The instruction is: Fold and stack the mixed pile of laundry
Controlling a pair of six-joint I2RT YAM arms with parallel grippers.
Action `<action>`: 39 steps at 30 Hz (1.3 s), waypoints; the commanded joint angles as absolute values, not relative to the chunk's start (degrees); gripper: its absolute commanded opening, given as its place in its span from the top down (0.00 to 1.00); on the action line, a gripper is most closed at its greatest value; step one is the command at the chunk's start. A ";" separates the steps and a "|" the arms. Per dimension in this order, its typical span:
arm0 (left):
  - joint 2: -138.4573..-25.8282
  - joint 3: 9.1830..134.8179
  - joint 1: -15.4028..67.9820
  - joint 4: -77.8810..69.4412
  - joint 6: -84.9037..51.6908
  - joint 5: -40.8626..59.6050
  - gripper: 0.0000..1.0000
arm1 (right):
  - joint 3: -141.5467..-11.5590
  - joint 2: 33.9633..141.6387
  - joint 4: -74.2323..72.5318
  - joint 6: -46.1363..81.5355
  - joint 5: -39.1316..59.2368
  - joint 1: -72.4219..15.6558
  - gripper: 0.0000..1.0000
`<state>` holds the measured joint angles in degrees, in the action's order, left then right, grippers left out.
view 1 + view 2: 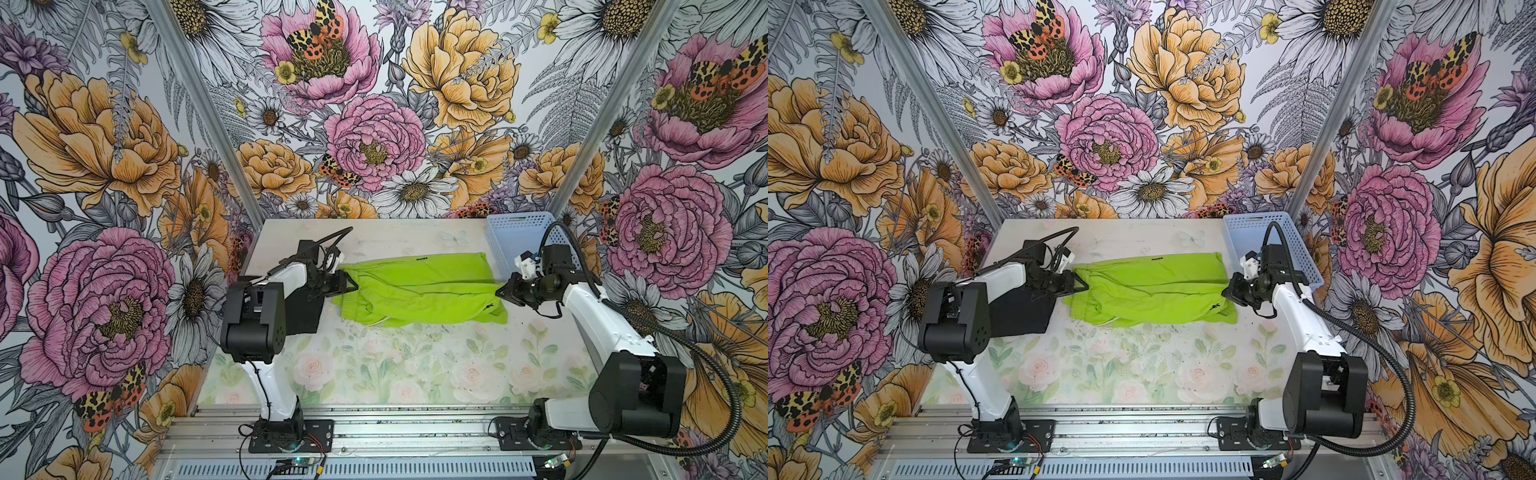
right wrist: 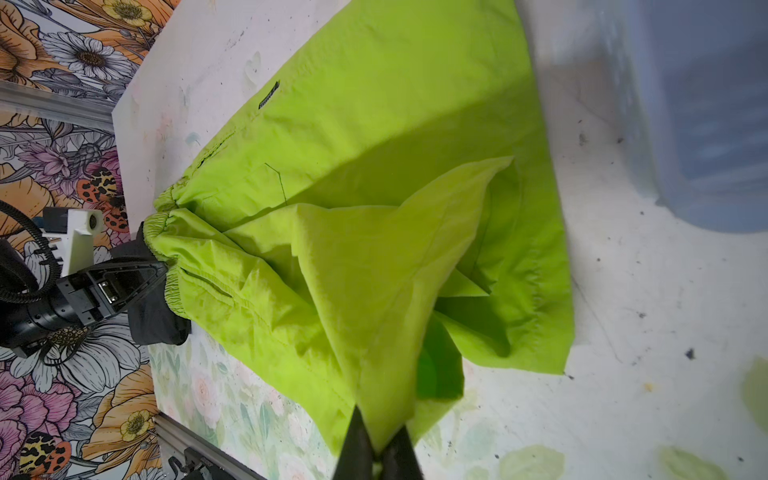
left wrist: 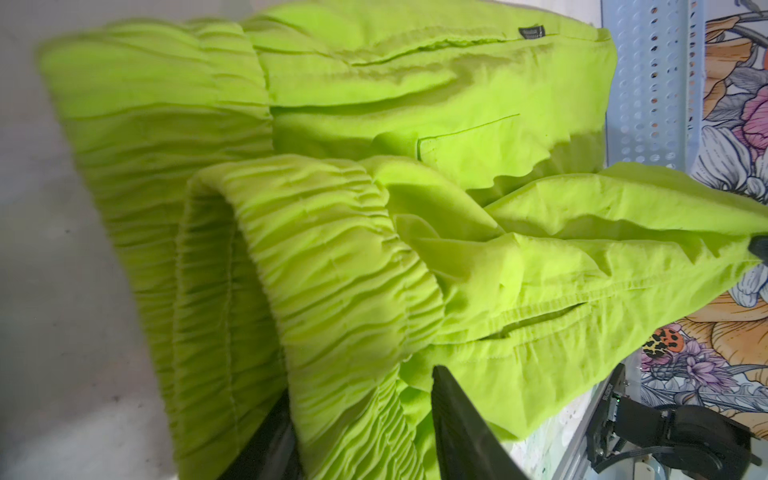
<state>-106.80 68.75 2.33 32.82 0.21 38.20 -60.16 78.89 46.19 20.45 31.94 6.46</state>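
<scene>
The lime-green shorts (image 1: 424, 291) (image 1: 1154, 291) lie stretched across the back half of the table in both top views. My left gripper (image 1: 353, 286) (image 1: 1084, 286) (image 3: 361, 386) is at the gathered waistband, whose cloth fills the space between its fingers (image 3: 453, 415). At the opposite end my right gripper (image 1: 500, 291) (image 1: 1225, 289) (image 2: 379, 419) is shut on a leg hem, which it holds lifted off the table. Beside and under my left forearm lies the black T-shirt (image 1: 305, 309) (image 1: 1021, 309) (image 2: 158, 324), folded flat.
A light-blue perforated basket (image 1: 519, 232) (image 1: 1258, 232) (image 3: 648, 83) stands at the back right corner, close behind my right wrist. The table (image 1: 415, 365) has a pale floral surface. Flowered walls enclose it on three sides, and a metal rail (image 1: 415, 428) runs along the front.
</scene>
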 commanded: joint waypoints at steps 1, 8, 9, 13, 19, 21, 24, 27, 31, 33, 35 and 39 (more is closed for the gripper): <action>-104.92 68.39 1.95 31.33 0.97 41.82 0.59 | -59.78 78.67 44.13 19.85 33.15 6.72 1.00; -101.93 67.44 1.76 31.42 0.64 43.51 0.88 | -59.85 78.70 43.68 20.20 33.26 6.75 1.00; -101.43 67.12 1.61 31.34 0.44 43.56 0.92 | -59.94 78.74 43.68 20.12 33.22 6.76 1.00; -98.27 65.77 0.76 31.37 -0.98 44.06 1.00 | -60.46 78.57 43.68 19.96 32.95 7.11 1.00; -89.57 64.86 -1.90 31.33 -5.25 46.01 1.00 | -63.74 76.11 44.67 20.34 33.97 8.92 1.00; -86.19 65.07 -2.39 31.29 -6.58 46.39 1.00 | -65.41 75.33 45.66 20.24 34.44 9.05 1.00; -82.27 65.21 -2.81 31.31 -8.51 46.83 1.00 | -67.11 74.23 47.39 19.83 34.95 9.23 1.00; -78.53 64.74 -3.08 31.33 -10.14 47.02 1.00 | -68.71 72.30 49.87 19.11 34.73 9.39 1.00; -73.99 62.89 -3.59 31.34 -11.59 46.35 1.00 | -71.84 69.80 54.38 17.12 33.13 9.42 1.00; -72.13 61.51 -3.93 31.28 -12.21 46.32 1.00 | -73.42 68.55 56.78 16.13 32.49 9.43 1.00; -70.26 60.03 -4.25 31.32 -12.72 45.78 1.00 | -75.10 67.49 59.57 14.90 31.86 9.42 1.00; -67.02 57.56 -5.87 30.45 -14.21 44.66 1.00 | -78.21 64.92 64.47 12.47 28.69 9.43 1.00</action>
<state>-69.36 58.54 -4.29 32.71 -12.36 45.10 -75.13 67.46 59.48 15.64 32.18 9.08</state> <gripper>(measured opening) 0.052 0.052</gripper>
